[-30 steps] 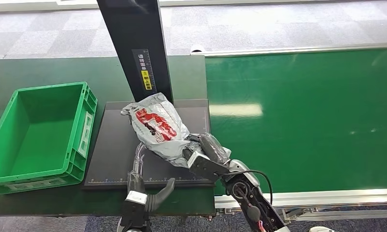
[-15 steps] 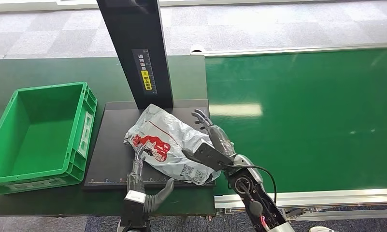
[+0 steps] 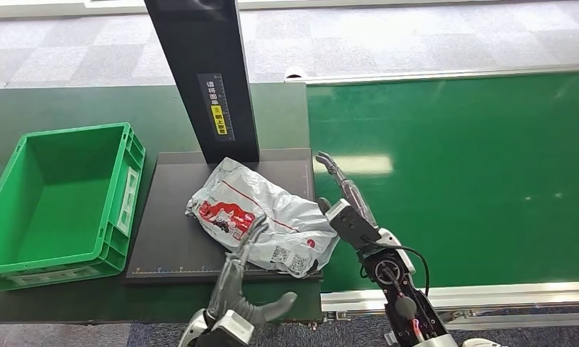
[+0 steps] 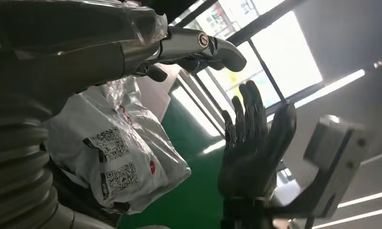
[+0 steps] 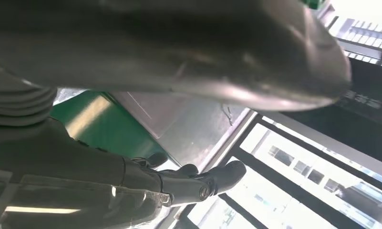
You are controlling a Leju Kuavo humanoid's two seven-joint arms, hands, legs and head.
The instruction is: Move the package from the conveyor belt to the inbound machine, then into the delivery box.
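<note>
Right of the scanner [image 3: 221,217], whose black plate and post stand on the dark table, the green belt [image 3: 452,181] runs bare, so the package has already made its first move. Just left of the scanner plate sits the green box [image 3: 55,202], open-topped with nothing inside it; it looks placed there so the bag can go in by a short carry sideways.

On the scanner plate lies the package [image 3: 264,217], a crumpled grey bag with red print, its code labels facing up near the plate's front right corner, probably laid flat so the machine can read it.

Just right of the plate, the right hand [image 3: 344,199] is released, fingers straight and apart, touching nothing. At the plate's front edge the left hand [image 3: 243,278] is also released, thumb spread, fingertips reaching to the bag's near edge; whether they touch it I cannot tell. It seems poised to take the bag toward the box.
</note>
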